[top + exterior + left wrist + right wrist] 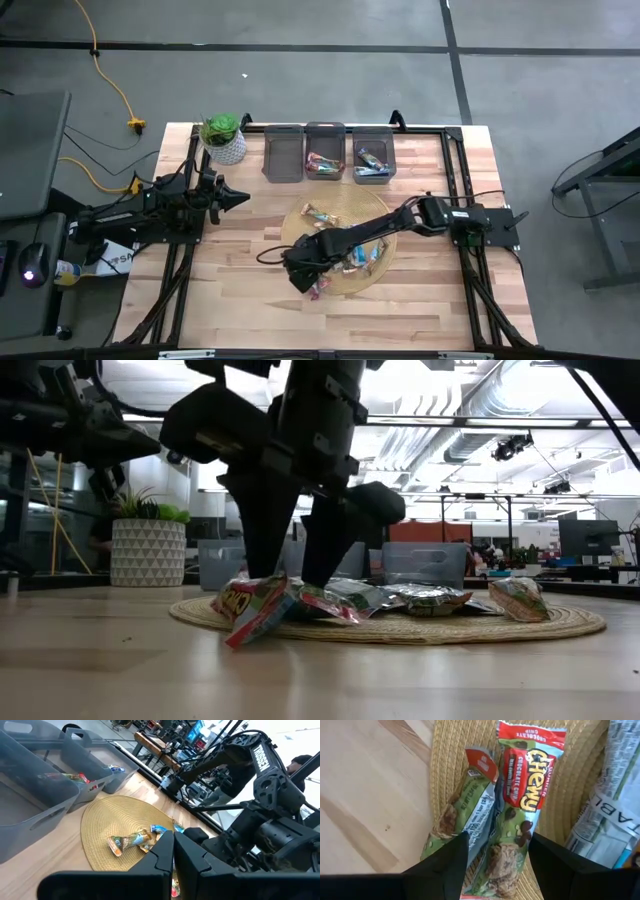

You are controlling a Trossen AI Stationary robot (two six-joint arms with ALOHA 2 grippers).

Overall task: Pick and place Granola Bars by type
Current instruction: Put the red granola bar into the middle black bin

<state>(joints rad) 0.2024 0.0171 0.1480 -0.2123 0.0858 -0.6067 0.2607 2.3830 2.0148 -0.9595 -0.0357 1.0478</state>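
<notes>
Several foil-wrapped granola bars lie on a round woven mat [352, 207]. My right gripper [305, 277] is open and low over the mat's near-left part. In the right wrist view its fingers stand either side of a red-and-green Chewy bar [519, 805], with a second such bar [465, 802] just beside it. In the low view the fingers come down onto the bars [256, 606] at the mat's edge. More bars lie in the middle bin [324, 162] and the right bin [371, 160]. My left gripper [243, 197] is shut and waits left of the mat. My right gripper [497, 842] comes from above, pointing down, with the Chewy bar's lower end [506, 855] between its open fingers, which lie across the bar. One finger [451, 862] overlaps the neighbouring bar's edge. Whether either finger touches a wrapper, I cannot tell. Both bars lie tilted over the mat's edge.
Three grey bins [283, 152] stand in a row at the table's far side; the left one shows no bars. A potted plant [223, 138] stands left of them. Other bars [430, 598] are scattered over the mat. Bare wood lies near and left of the mat.
</notes>
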